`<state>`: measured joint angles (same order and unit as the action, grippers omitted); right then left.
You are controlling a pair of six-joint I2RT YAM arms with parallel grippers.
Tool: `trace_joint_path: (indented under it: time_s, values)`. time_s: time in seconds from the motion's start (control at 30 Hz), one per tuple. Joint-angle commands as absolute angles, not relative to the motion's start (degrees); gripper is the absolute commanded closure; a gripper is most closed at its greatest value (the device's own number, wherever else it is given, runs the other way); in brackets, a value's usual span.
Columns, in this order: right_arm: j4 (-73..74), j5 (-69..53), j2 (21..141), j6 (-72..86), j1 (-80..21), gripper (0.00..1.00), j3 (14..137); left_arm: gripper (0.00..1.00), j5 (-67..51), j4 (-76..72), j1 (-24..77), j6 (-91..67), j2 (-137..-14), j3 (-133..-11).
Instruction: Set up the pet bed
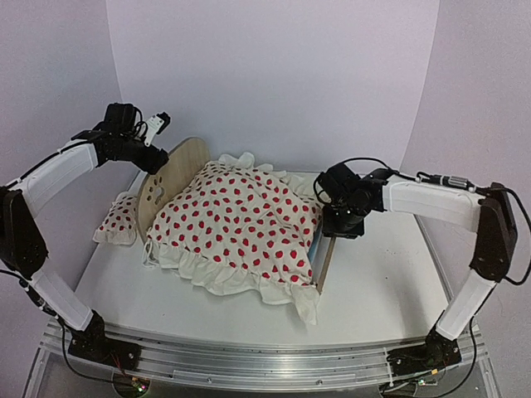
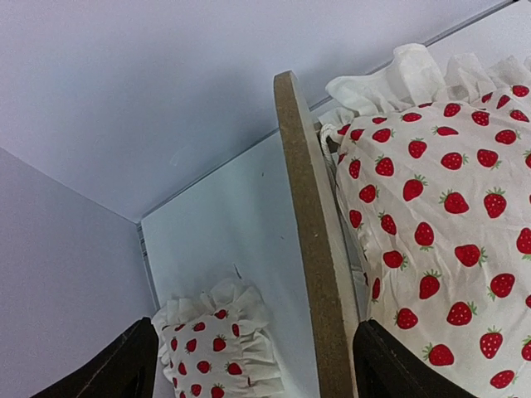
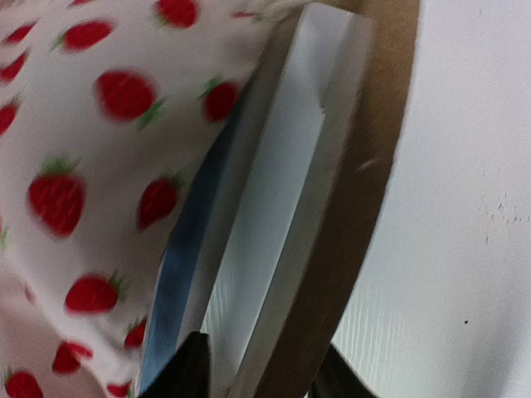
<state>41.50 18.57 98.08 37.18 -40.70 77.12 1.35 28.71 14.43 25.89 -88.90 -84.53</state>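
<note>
Pet bed (image 1: 178, 166) sits mid-table (image 1: 382, 282), headboard (image 2: 311, 249) toward the left edge, strawberry blanket (image 1: 241, 215) draped over it, pillow (image 1: 119, 220) just left of the headboard. Left gripper (image 2: 253, 332) is spread wide, straddling the headboard top. Right gripper (image 3: 261, 373) sits narrow around the footboard (image 3: 348, 232); can't tell if it's actually pinching.

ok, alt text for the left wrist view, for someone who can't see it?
The pet bed's wooden headboard, seen edge-on, rises between the dark fingers of the open left gripper. A strawberry-print ruffled blanket covers the bed to its right. A matching small pillow lies on the white table at lower left.
</note>
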Motion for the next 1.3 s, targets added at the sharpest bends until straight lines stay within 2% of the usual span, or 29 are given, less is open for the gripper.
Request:
trace_joint_path:
  time_s: [0.0,0.07,0.13,0.23,0.4,0.47,0.6,0.73,0.8,0.97,1.1,1.27]
  values:
    - [54.2,16.7,88.0,39.1,-45.4,0.45,75.5,0.18,-3.0,30.1,15.1,25.9,-88.9,-86.4]
    - [58.1,18.7,85.1,35.7,-43.2,0.34,76.8,0.2,-7.0,32.2,15.1,26.9,-89.1,-87.2]
    - [61.7,17.7,83.4,32.0,-36.7,0.28,80.0,0.22,-12.7,34.7,15.3,27.5,-88.9,-88.6]
    - [62.1,14.1,84.4,23.8,-29.3,0.18,86.8,0.23,-13.6,36.6,16.2,27.3,-88.0,-89.7]
    - [62.7,4.4,99.6,3.2,-25.0,0.2,105.6,0.23,-8.9,38.8,16.3,26.7,-84.9,-91.6]
    - [63.5,1.6,107.5,0.5,-22.9,0.23,113.9,0.27,-9.8,40.9,16.3,27.4,-82.4,-92.5]
    - [64.2,0.9,121.8,1.4,-18.9,0.29,129.5,0.32,-22.8,48.7,15.9,37.7,-74.7,-86.8]
    - [63.4,0.0,132.5,4.2,-18.0,0.31,138.8,0.33,-41.1,63.5,15.9,54.8,-64.9,-72.3]
    - [62.3,-2.1,135.7,4.3,-17.8,0.32,140.1,0.35,-40.7,61.8,15.9,53.0,-61.7,-61.5]
    - [60.8,-5.5,137.7,2.3,-17.8,0.36,134.2,0.38,-22.9,48.9,15.8,52.8,-58.5,-46.3]
    - [60.7,-6.4,134.0,1.2,-17.7,0.37,125.6,0.41,-14.4,35.5,15.9,57.0,-58.9,-40.3]
    - [60.2,-7.6,127.5,1.0,-17.7,0.37,114.2,0.42,-12.0,20.9,15.8,61.0,-66.7,-37.1]
